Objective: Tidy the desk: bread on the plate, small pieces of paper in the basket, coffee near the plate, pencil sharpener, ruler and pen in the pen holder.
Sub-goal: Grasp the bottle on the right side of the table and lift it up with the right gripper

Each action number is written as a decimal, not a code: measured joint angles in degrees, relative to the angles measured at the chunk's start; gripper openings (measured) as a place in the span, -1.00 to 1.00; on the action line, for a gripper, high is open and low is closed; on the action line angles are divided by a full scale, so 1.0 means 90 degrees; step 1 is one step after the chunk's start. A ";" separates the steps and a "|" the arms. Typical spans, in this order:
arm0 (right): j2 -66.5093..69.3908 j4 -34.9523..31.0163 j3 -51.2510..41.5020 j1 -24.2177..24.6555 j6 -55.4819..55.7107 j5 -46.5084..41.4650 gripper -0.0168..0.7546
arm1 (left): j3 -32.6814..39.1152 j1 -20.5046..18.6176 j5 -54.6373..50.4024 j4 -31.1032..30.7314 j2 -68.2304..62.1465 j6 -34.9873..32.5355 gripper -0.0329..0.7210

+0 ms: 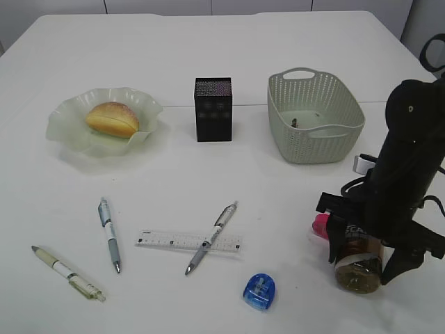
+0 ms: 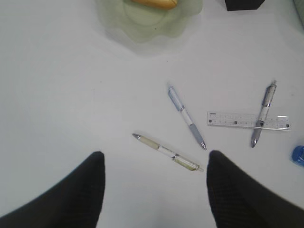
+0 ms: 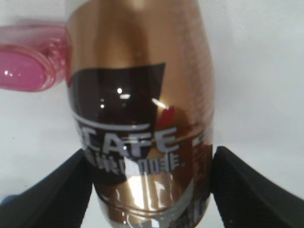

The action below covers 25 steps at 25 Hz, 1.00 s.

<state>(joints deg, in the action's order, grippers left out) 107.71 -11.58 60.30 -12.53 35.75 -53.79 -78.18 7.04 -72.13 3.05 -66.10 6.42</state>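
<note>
The coffee (image 1: 358, 268) lies on its side at the desk's (image 1: 292, 42) front right, and my right gripper (image 3: 151, 164) is closing around it but still wide open, fingers on both sides. The bread (image 1: 112, 118) rests on the plate (image 1: 66, 125) at the back left. Three pens (image 1: 109, 235) (image 1: 67, 273) (image 1: 211, 237) lie in front, one crossing the ruler (image 1: 167, 241). The blue pencil sharpener (image 1: 259, 291) sits at the front. My left gripper (image 2: 154, 159) hovers open and empty above the desk, near the cream pen (image 2: 167, 153). Paper pieces are not clearly visible.
The black pen holder (image 1: 213, 109) stands at the back centre, with the basket (image 1: 314, 117) to its right holding a few small dark bits. A pink object (image 1: 320, 226) lies against the coffee's left side. The right arm (image 1: 410, 153) rises above the bottle.
</note>
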 joint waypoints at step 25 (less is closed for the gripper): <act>0.0048 0.0879 0.0014 0.0000 -0.0039 -0.0010 0.29 | 0.0000 0.0000 0.0000 0.0000 0.0000 0.0000 0.38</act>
<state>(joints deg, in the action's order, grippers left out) 108.14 -3.67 60.42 -12.53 35.40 -53.88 -78.18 7.04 -72.13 3.05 -66.10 6.42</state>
